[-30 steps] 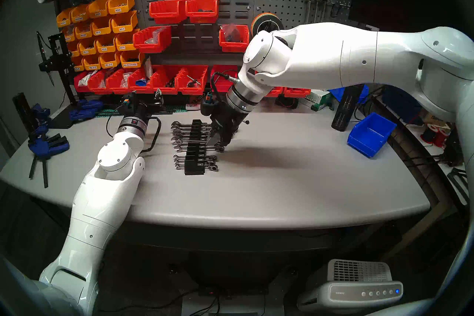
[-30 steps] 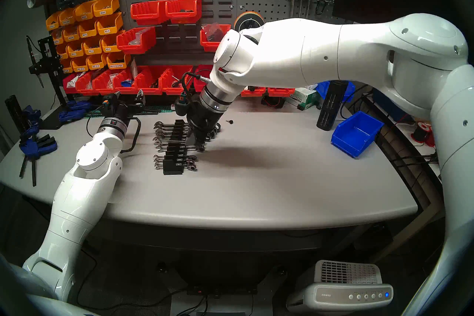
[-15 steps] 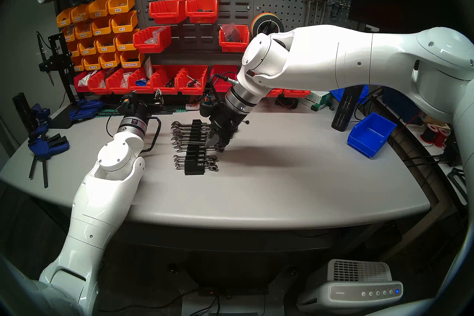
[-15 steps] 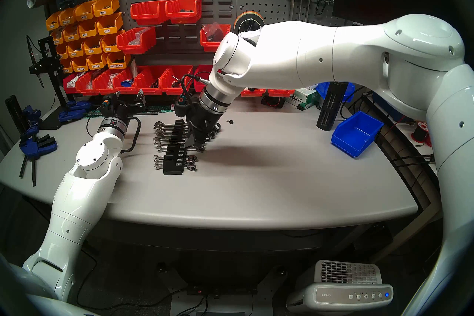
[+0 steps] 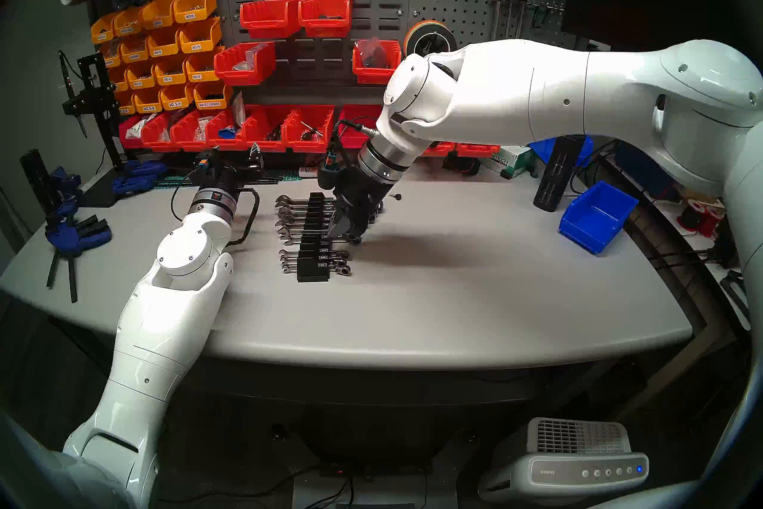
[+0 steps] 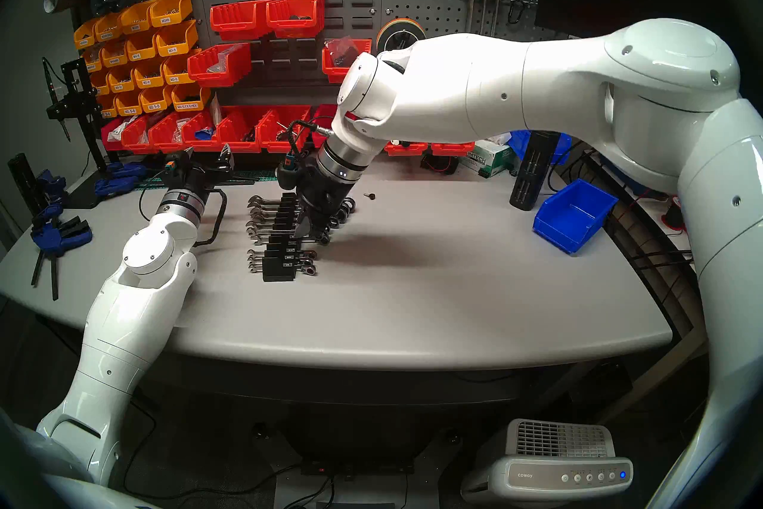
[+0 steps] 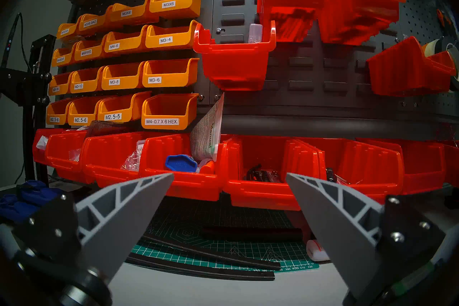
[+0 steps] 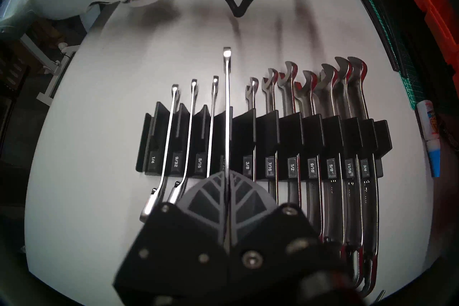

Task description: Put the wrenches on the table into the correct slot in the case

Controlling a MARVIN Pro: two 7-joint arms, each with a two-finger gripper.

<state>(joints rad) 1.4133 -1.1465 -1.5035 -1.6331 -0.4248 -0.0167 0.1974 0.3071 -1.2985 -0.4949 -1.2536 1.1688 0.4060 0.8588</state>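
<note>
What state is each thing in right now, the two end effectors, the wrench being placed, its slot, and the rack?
Right end effector: shut on the slim wrench.
Slim wrench: gripped, shaft lined up over its slot, not clearly seated.
Slot: between the 5/16 and 3/8 labels, wrench in or just above it.
Black rack: flat on the table, other slots filled.
Left end effector: open, empty, facing the red bins.

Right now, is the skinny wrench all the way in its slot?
Cannot tell. The right end effector is shut on the wrench, which lies along the slot between 5/16 and 3/8, but its seating is hidden.
</note>
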